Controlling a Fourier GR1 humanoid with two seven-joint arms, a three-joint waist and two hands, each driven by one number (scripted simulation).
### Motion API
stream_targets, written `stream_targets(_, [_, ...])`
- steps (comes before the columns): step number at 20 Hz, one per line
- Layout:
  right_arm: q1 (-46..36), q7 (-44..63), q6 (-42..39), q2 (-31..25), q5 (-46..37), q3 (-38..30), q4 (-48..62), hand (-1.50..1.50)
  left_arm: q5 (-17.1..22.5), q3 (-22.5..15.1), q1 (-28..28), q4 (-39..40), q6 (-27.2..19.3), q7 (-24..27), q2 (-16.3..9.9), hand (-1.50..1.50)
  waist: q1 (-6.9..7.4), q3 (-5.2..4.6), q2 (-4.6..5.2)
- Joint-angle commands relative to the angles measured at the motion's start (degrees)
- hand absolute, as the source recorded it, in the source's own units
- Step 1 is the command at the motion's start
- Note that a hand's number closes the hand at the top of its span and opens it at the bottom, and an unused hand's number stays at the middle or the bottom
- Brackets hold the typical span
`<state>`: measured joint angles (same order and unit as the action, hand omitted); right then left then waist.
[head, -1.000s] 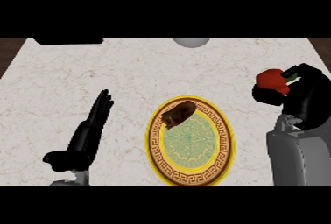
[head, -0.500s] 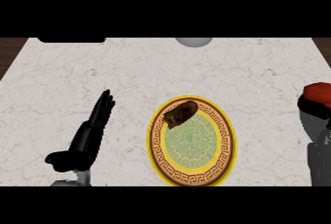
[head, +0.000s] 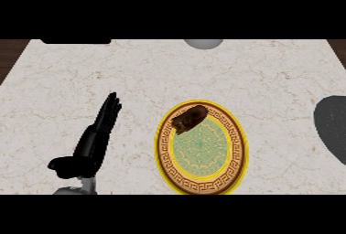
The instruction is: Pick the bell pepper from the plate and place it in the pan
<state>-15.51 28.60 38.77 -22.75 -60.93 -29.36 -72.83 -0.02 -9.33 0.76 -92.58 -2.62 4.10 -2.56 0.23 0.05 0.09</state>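
A yellow-rimmed plate point(head: 202, 183) sits mid-tabletop point(head: 135, 73) with only a dark brown item point(head: 190, 119) on its far edge. No bell pepper is visible. A dark rounded shape point(head: 332, 125), possibly the pan, lies at the right edge. The left hand point(head: 94, 137) rests left of the plate, fingers straight; the right hand is out of view.

No readable text, label, brand or number shows anywhere; the plate point(head: 202, 180) carries only a key-pattern border round its rim (ornament, not lettering), unbroken from twelve o'clock to six.
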Motion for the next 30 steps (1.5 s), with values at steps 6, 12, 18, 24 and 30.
stream_targets(6, [-7.1,-12.8,-2.9,-9.4,16.8,-6.0,25.0,1.50,-0.5,0.6,2.8,2.1,0.1,0.4,0.5,0.00,0.52,0.13,0.28])
stream_targets(12, [-11.8,-16.7,-18.9,-10.1,22.0,-5.7,36.0,-1.50,0.9,1.5,1.5,3.1,2.3,3.1,-0.7,0.00,1.70,0.21,0.51])
stream_targets(18, [-14.2,-32.7,-14.9,-14.4,27.3,-11.4,46.9,-1.50,0.2,2.2,4.3,1.6,1.1,-1.2,-0.7,0.00,1.08,0.20,0.47])
stream_targets(24, [-14.3,-42.9,-10.4,-12.2,36.7,-18.6,42.0,-1.50,0.7,1.6,-0.7,1.1,1.8,1.5,-0.6,0.00,0.35,0.09,0.03])
stream_targets(30, [-10.2,-43.9,-20.9,-13.2,46.6,-23.2,37.0,-1.50,-0.5,0.9,-2.1,1.2,0.7,1.5,0.3,0.00,-0.81,-0.07,-0.39])
